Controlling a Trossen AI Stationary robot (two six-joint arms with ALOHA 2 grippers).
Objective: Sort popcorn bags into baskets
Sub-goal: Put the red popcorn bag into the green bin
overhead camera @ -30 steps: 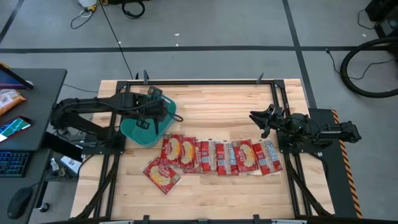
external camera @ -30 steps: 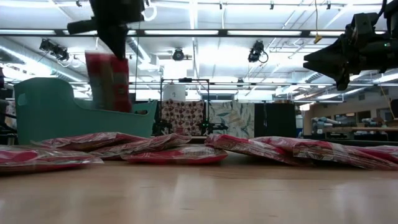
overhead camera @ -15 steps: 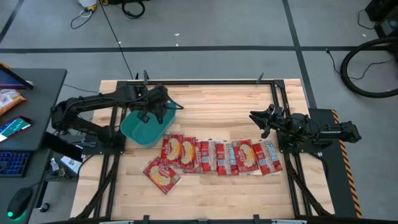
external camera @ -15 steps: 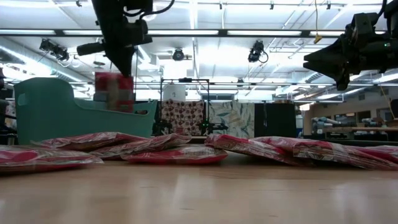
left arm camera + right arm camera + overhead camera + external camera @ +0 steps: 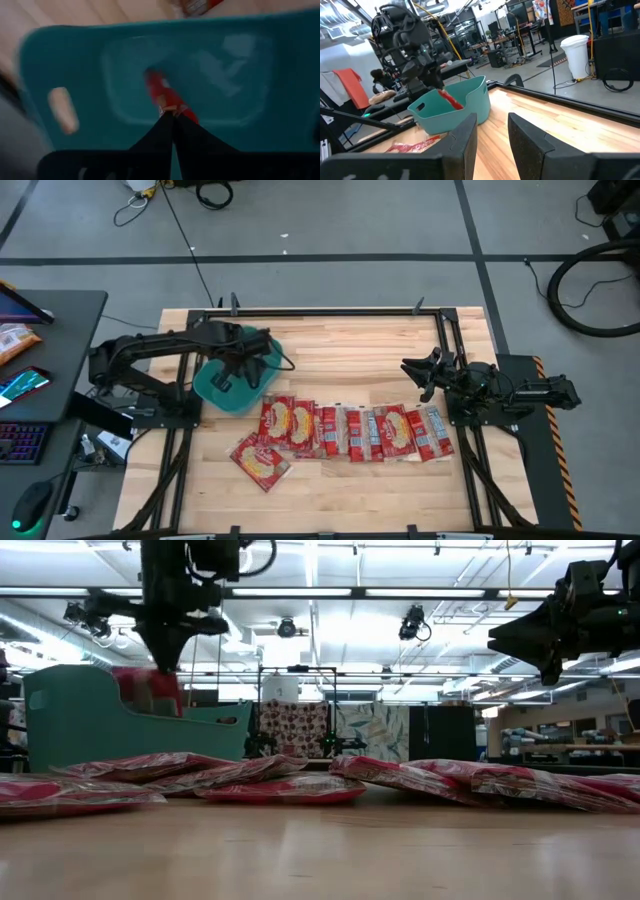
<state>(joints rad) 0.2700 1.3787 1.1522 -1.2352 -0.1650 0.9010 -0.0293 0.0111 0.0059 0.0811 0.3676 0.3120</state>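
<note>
The teal tub (image 5: 222, 392) stands at the table's left; it also shows in the low view (image 5: 80, 725) and the left wrist view (image 5: 240, 75). My left gripper (image 5: 232, 366) is above it, shut on one red popcorn bag (image 5: 159, 89), which hangs down inside the tub (image 5: 150, 690). Several more red bags (image 5: 345, 432) lie flat in a row across the table's middle, and one (image 5: 262, 458) lies nearer the front. My right gripper (image 5: 415, 370) is open and empty, raised above the table at the right, over the row's right end (image 5: 520, 640). My left gripper pinches the bag's upper end (image 5: 171, 107) between its two fingers, which point down from above. The bag hangs below the fingers, edge-on and a little tilted, its lower part inside the tub. Whether its lower end touches the tub's floor, I cannot tell.
The row of bags (image 5: 300, 785) lies just right of and in front of the tub. The far half of the table (image 5: 350, 340) right of the tub is bare wood. A black frame (image 5: 330, 310) runs along the table's edges.
My left gripper has gone down and a little toward the table's left edge, over the tub, still shut on the bag. The bag, which hung mostly above the tub's rim, now hangs lower, with its lower part inside the tub.
</note>
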